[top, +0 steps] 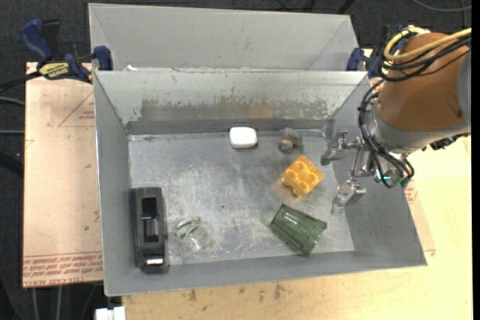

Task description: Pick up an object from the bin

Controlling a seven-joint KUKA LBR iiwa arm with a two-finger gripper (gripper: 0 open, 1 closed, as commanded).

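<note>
My gripper (337,176) hangs over the bin's right side, its two metal fingers spread apart with nothing between them. Just to its left lies a yellow waffle-patterned block (301,177). Below that, a dark green ribbed glass (298,229) lies on its side near the front wall. A small grey-brown lump (289,140) sits by the back wall, up and left of the fingers.
A white oval piece (243,137) rests against the back wall near the middle. A black tape dispenser (149,228) lies at the front left, with a clear plastic scrap (190,230) beside it. The arm with its orange cover comes in from the right.
</note>
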